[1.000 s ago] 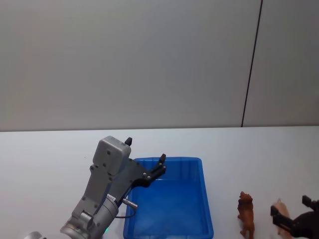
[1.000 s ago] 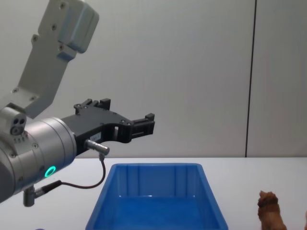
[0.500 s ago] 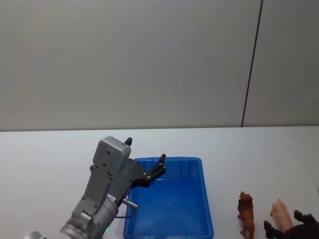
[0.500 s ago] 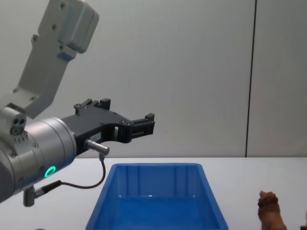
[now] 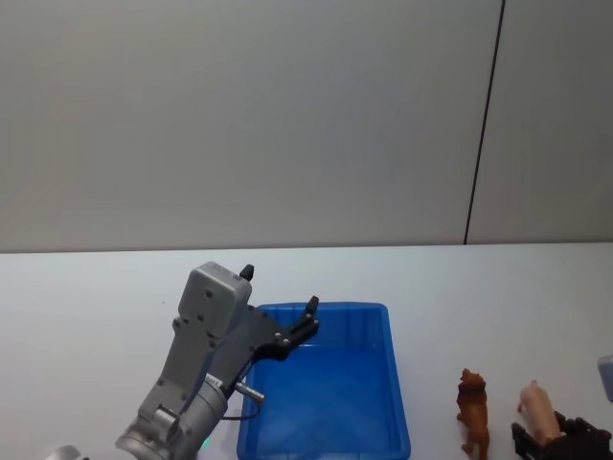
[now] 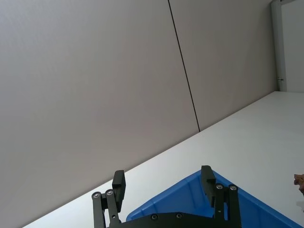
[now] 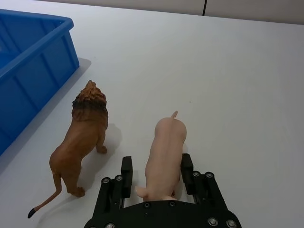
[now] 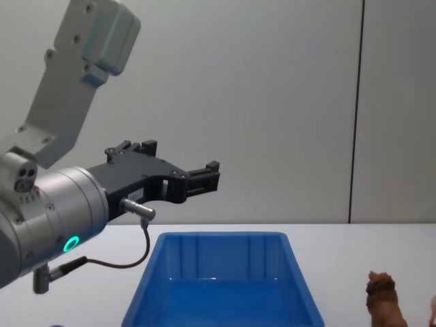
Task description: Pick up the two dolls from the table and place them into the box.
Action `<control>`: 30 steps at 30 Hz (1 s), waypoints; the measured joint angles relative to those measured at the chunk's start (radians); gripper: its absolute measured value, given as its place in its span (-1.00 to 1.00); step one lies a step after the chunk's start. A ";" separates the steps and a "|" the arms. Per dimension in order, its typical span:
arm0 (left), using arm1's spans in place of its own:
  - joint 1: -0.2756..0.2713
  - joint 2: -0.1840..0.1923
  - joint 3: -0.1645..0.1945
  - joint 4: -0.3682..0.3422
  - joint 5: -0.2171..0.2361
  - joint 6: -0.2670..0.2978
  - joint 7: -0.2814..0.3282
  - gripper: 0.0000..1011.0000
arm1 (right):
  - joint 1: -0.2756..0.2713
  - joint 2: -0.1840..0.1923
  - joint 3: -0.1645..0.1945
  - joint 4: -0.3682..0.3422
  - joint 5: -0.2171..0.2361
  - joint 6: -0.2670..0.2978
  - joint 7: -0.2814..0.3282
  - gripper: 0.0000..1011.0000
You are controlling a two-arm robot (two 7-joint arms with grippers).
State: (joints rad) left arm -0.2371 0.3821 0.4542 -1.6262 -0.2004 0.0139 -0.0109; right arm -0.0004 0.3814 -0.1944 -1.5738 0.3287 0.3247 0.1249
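pig (image 7: 166, 142): smooth pale-pink plastic, standing on white table (image 7: 237, 71), right of bright blue plastic bin (image 7: 38, 61)
right gripper (image 7: 156, 162): jaws spread astride pig's rump, set for side pinch, unclamped
lion (image 7: 85, 133): shaggy reddish-brown figure, between pig and bin
left gripper (image 6: 162, 175): over bin's left rim, spread, empty

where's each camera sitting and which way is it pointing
Head: high, angled down at table; left claw over box, right claw at pig.
Chest: low, facing across table; left arm, left claw.
Left wrist: behind left claw, facing wall.
Right wrist: behind right claw, straddling pig.
Head and right wrist share pig, brown doll.
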 joint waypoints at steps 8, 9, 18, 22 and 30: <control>0.000 0.000 0.000 0.000 0.000 0.000 0.000 0.98 | 0.004 -0.006 -0.001 -0.009 -0.015 -0.016 -0.021 -0.22; 0.000 0.000 0.000 0.000 0.000 0.000 0.000 0.98 | 0.004 -0.006 -0.001 -0.012 -0.017 -0.020 -0.023 -0.26; 0.000 0.000 0.000 0.000 0.000 0.000 0.000 0.98 | 0.014 -0.011 0.001 -0.049 -0.044 -0.069 -0.037 -0.28; 0.000 0.000 0.000 0.000 0.000 0.000 0.000 0.98 | 0.025 -0.015 0.001 -0.071 -0.053 -0.085 -0.028 -0.28; 0.000 0.000 0.000 0.000 0.000 0.000 0.000 0.98 | 0.061 -0.029 -0.005 -0.109 -0.061 -0.094 0.025 -0.28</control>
State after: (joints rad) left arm -0.2371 0.3821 0.4542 -1.6262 -0.2004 0.0139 -0.0109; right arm 0.0604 0.3525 -0.1992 -1.6828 0.2676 0.2309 0.1499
